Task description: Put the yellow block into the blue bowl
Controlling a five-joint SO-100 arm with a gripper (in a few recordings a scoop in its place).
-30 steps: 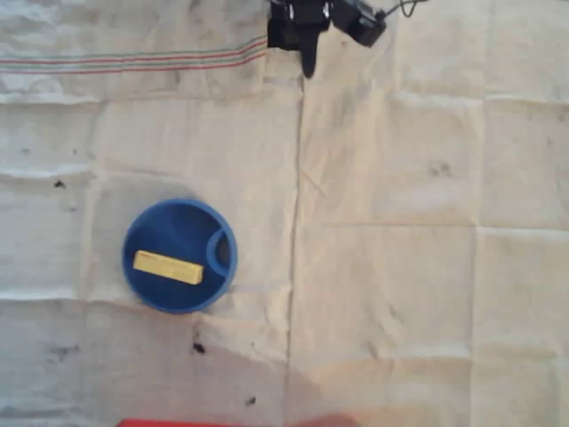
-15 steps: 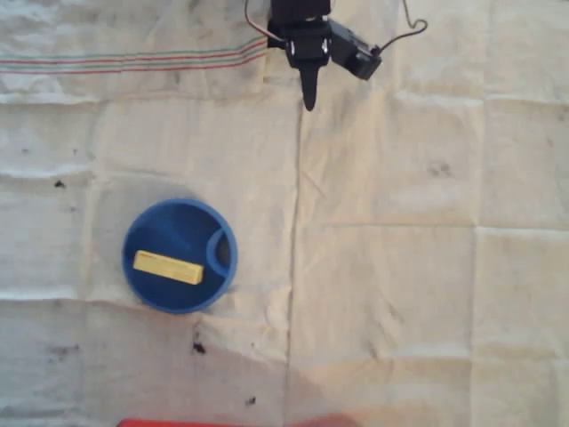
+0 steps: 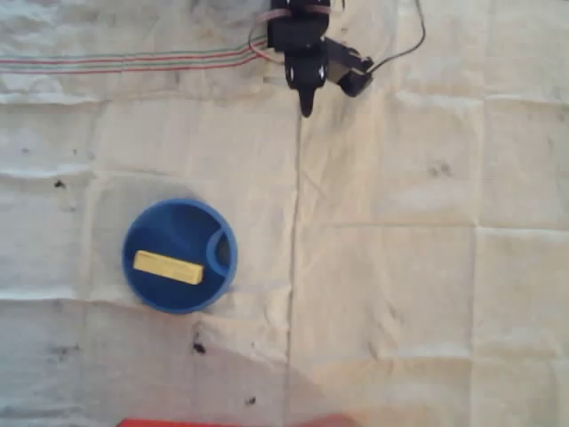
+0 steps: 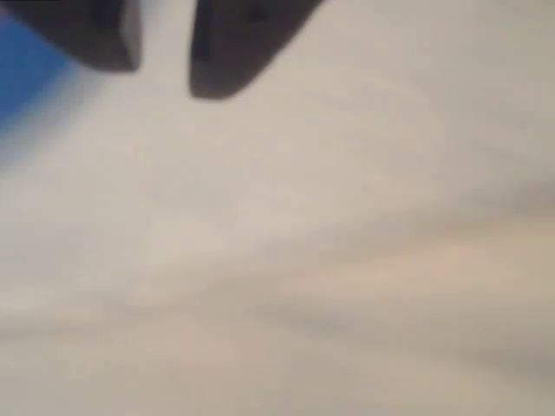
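1. Black two-finger hand (image 3: 307, 108) at top centre of overhead view, fingers narrowly apart, holding nothing.
2. Pale-yellow rectangular block (image 3: 168, 267) lies inside round blue plastic bowl (image 3: 151, 229), lower left, on cloth-covered surface (image 3: 409, 294).

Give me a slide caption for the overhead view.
Yellow block lying inside the blue bowl on a creased cloth, gripper far off at the top edge.

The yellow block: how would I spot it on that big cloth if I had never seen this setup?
In the overhead view, start from the creased off-white cloth that covers the table and look to its lower left for the round blue bowl. The yellow block lies flat inside the bowl, beside a small curved divider. It is the pale yellow bar against solid blue, far from the black gripper at the top.
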